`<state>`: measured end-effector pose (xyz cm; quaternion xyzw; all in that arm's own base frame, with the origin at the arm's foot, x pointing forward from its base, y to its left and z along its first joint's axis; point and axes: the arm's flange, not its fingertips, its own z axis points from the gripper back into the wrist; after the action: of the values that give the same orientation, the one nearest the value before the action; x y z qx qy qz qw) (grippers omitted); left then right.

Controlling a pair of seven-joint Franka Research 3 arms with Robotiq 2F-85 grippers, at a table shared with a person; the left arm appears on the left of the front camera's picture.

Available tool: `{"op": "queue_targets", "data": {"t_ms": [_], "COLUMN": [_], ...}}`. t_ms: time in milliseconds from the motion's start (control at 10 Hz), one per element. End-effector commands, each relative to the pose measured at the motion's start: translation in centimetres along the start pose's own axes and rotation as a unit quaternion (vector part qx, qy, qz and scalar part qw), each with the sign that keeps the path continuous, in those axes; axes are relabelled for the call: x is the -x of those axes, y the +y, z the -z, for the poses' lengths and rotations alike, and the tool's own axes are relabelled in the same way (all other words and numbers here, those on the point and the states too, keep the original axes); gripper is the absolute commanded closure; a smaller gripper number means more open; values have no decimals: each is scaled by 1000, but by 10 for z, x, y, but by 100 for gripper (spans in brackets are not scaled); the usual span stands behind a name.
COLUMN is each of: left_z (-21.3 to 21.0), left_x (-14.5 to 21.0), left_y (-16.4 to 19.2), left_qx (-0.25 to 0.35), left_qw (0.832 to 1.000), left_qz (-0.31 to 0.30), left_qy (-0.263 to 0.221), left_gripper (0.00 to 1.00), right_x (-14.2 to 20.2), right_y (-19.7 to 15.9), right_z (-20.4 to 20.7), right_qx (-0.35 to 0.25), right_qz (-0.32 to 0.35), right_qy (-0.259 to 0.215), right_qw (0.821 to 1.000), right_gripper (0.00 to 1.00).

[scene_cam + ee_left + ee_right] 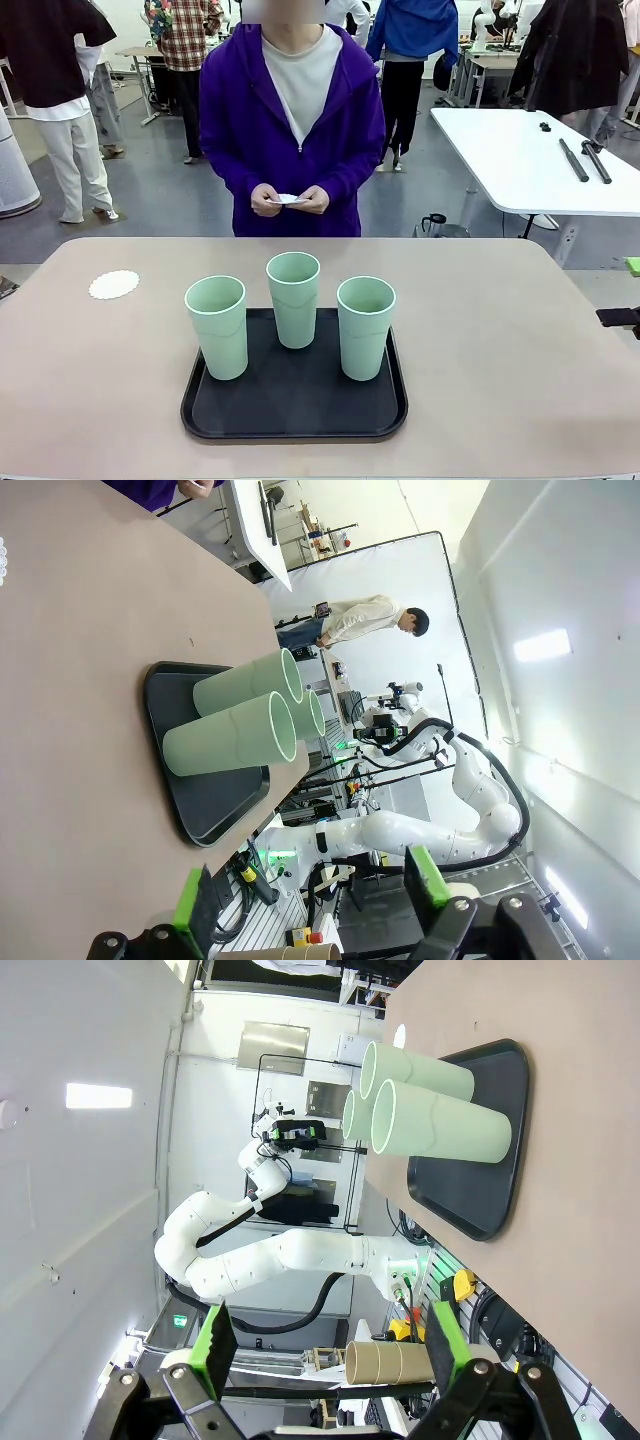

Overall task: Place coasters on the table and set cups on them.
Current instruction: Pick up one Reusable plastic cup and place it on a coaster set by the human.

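Observation:
Three pale mint-green cups (216, 325) (294, 297) (365, 325) stand upright on a black tray (294, 410) in the middle of the tan table (500, 380). One white lacy coaster (114, 285) lies flat on the table at the far left. Across the table, a person in a purple hoodie holds more white coasters (288, 199) in both hands at waist height. My left gripper (308, 895) is open with nothing in it, off the table's left side, facing the cups (235, 742). My right gripper (328, 1345) is open with nothing in it, off the right side, facing the cups (440, 1130).
The tray (200, 800) sits near the table's front edge, with bare tabletop to its left, right and behind. A white table (530, 160) with dark tools stands at the back right. Other people stand farther off. Each wrist view shows the opposite white arm (400, 830) (270, 1260) beyond the table.

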<state>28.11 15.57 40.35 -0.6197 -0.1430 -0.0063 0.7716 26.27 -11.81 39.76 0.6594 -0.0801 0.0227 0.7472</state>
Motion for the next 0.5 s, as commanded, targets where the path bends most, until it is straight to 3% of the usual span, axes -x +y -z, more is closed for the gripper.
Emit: {"op": "queue_targets", "data": {"t_ms": [0,300,400], "left_z": [0,0,6], "left_x": [1,0,-19], "left_y": [1,0,-15], "left_qx": [7,0,-36], "left_qw": [1000,1000,998], "left_qz": [6,0,48], "left_qy": [-6,0,16], "left_gripper": [0,0,0], "right_x": [-2,-2,-2], "right_y": [0,0,0], "right_z": [-1,-1,-1], "right_qx": [-4,-4,-4], "right_qz": [2,2,2], "right_qy": [-3,-3,-3], "right_qw": [1000,1000,1000], "right_gripper": [0,0,0]}}
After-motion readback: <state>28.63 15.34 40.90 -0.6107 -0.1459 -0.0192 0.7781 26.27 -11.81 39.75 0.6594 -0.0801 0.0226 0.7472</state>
